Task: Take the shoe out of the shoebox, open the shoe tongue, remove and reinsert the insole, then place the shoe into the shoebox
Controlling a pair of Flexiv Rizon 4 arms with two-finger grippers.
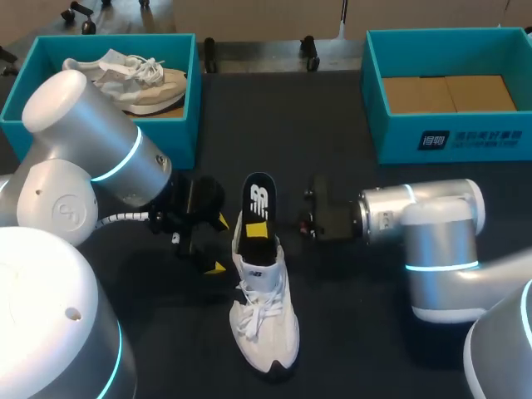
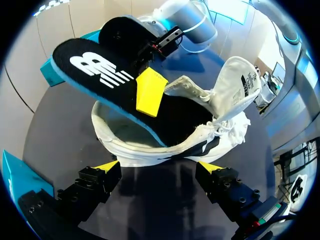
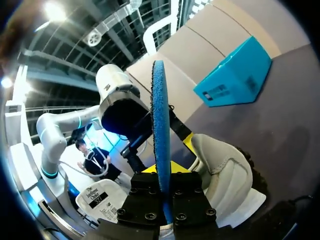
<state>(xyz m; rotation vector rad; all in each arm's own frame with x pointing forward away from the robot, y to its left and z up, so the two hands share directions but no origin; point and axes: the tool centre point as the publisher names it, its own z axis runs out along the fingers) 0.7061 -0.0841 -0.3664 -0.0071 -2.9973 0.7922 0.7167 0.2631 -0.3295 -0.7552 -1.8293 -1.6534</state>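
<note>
Far left: teal left shoebox (image 1: 194, 100) holds a second shoe (image 1: 137, 79).

Left hand (image 1: 218, 243) is open, fingers spread to the left of the shoe and touching nothing.

Centre: the shoe (image 1: 264, 320) stands on the desk (image 1: 349, 332), out of any box. Its tongue (image 2: 240, 85) is folded forward, so that step looks done. The insole (image 1: 259, 195) is half in, with its heel end sticking up out of the shoe. I cannot tell whether it is coming out or going back in.

Right hand (image 1: 258, 227) is clamped on the insole, which sits edge-on between its fingers in the right wrist view.

Far right: right shoebox (image 1: 374, 91), cardboard inside.

Left to do: finish the insole, box the shoe.

Markings: white logo on the insole, a small label inside the tongue, dark print on the right shoebox's front. None transcribed.
</note>
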